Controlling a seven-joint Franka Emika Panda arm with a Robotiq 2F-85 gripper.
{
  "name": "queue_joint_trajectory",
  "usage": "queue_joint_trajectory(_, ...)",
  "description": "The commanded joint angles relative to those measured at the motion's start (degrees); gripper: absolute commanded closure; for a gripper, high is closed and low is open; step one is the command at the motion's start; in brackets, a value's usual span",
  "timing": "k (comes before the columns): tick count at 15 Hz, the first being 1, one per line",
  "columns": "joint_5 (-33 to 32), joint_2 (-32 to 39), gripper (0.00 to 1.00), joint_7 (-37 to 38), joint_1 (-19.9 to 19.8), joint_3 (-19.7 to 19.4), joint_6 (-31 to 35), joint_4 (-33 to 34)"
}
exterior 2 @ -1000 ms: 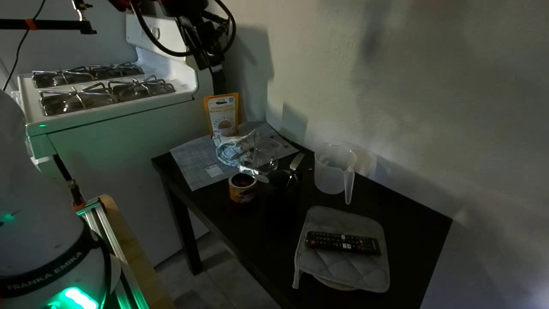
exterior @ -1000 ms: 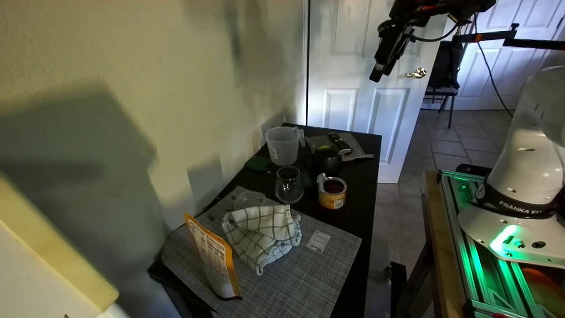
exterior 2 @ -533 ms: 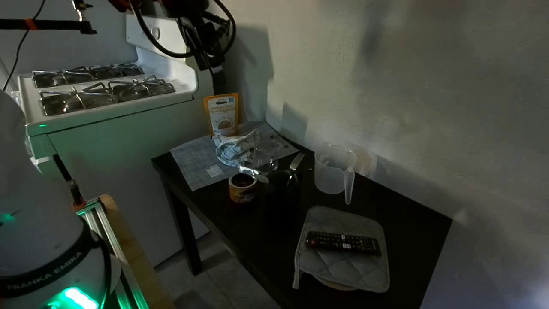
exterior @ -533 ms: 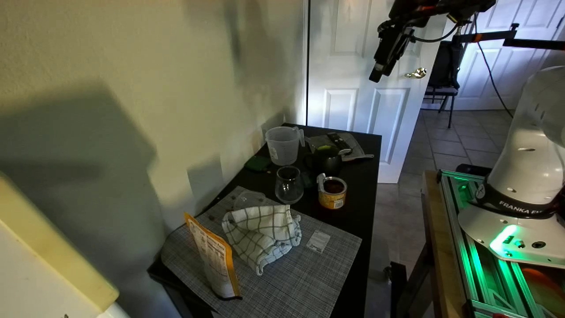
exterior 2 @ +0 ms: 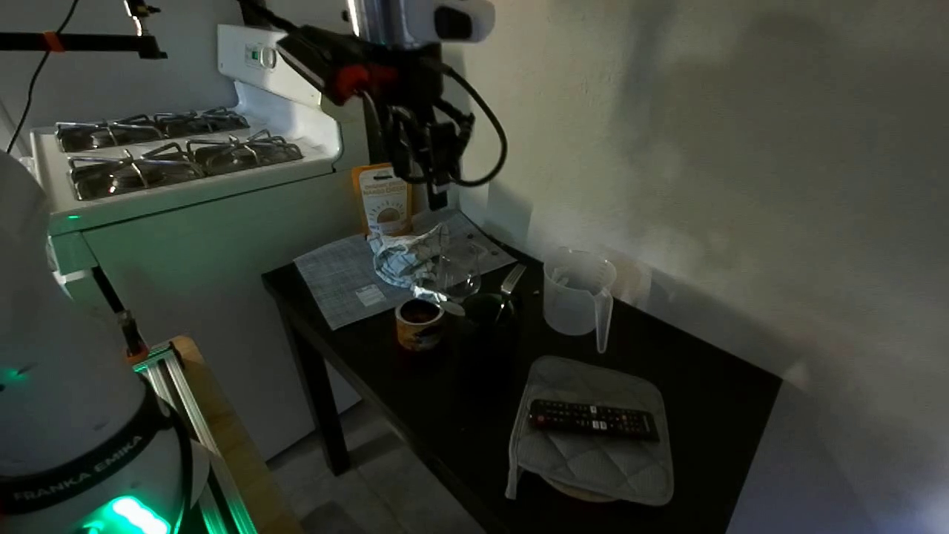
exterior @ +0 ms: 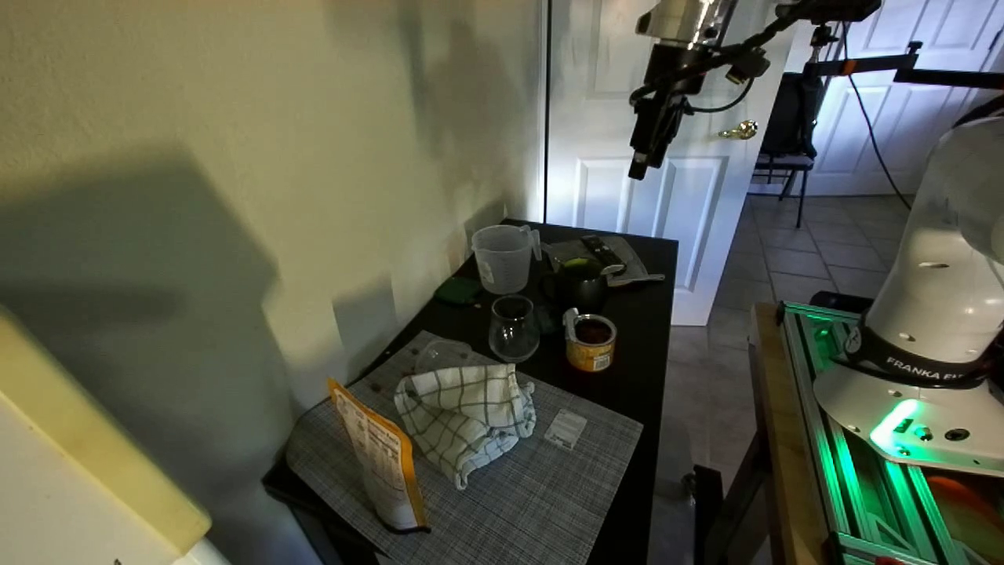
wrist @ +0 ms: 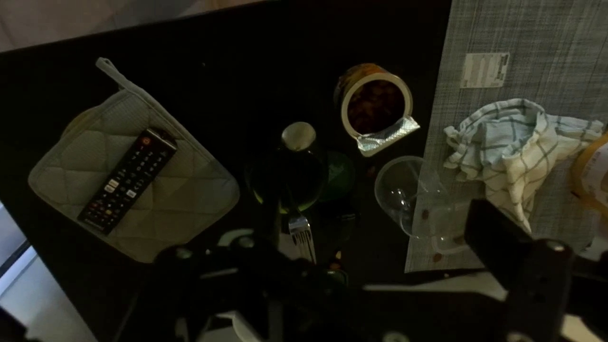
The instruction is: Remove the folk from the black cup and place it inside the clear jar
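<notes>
The black cup (exterior: 581,292) stands on the dark table; it also shows in an exterior view (exterior 2: 483,308) and the wrist view (wrist: 290,183). The silver fork (exterior 2: 513,279) leans in it, tines up and out over the rim; its tines show in the wrist view (wrist: 301,235) beside the left finger. The clear jar (exterior: 504,263), a translucent measuring jug with a handle, stands beside the cup near the wall, also in an exterior view (exterior 2: 578,297); in the wrist view the gripper mostly hides it. My gripper (exterior: 638,169) (exterior 2: 437,199) (wrist: 375,228) is open, empty and high above the table.
A spoon (wrist: 298,136) also sticks out of the cup. An opened can (exterior: 591,343), a stemless clear glass (exterior: 514,329) and a checked towel (exterior: 471,416) stand or lie nearby. A remote (exterior 2: 593,419) lies on a grey pot holder (exterior 2: 593,475). The wall borders the table.
From half a second ago to now, my gripper has moved lower, leftward in one exterior view and rightward in the other, over the table. The objects on the table have not moved.
</notes>
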Motion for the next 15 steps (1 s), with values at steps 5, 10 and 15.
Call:
queue_joint_trajectory(5, -2.6, 17.52, 0.0, -2.89, -2.01, -1.32, -0.09, 8.7)
queue_joint_trajectory(10, -3.21, 24.69, 0.0, -2.74, -2.49, -1.3, -0.11, 13.63)
queue_joint_trajectory(15, 4.38, 29.33, 0.0, -19.17, -0.87, -4.95, 6.42, 14.54)
